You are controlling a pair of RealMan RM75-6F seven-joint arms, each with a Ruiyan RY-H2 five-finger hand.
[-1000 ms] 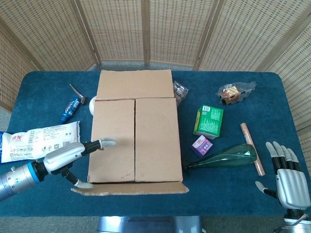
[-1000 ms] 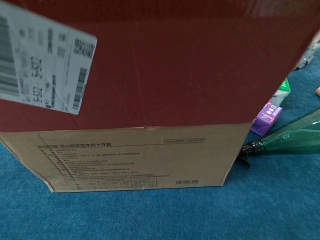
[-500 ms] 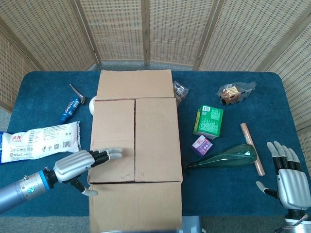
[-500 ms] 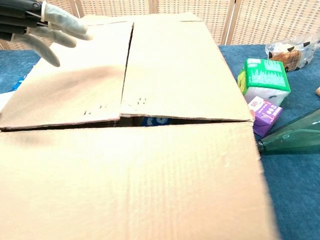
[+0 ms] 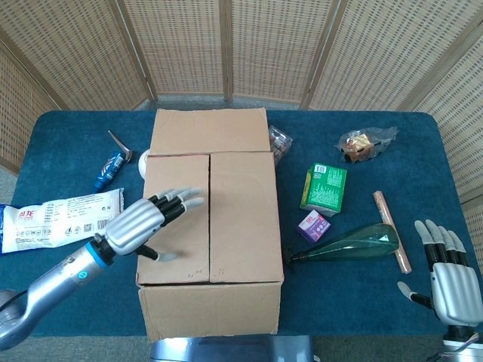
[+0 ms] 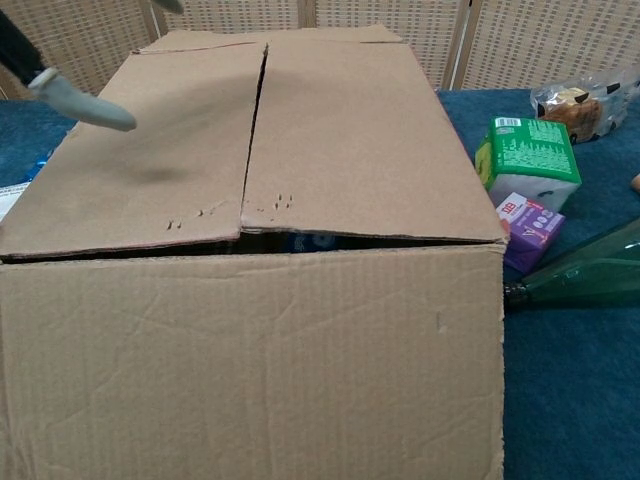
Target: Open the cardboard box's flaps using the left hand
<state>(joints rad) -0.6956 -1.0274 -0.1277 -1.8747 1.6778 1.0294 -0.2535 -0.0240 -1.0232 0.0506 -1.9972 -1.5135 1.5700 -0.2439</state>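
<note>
The cardboard box stands in the middle of the blue table. Its far flap lies folded back and its near flap hangs down against the front wall. The two inner flaps, left and right, lie flat and closed with a seam between them. My left hand hovers over the left inner flap with fingers stretched and spread, holding nothing. In the chest view only one of its fingertips shows above the left flap. My right hand hovers open at the table's near right.
Left of the box lie a white snack bag and a blue tube. To the right are a green carton, a small purple box, a green bottle, a brown stick and a clear snack bag.
The near flap has swung outward and dropped to hang against the front wall. My left hand has lowered and moved further over the left inner flap. The right hand has stayed still.
</note>
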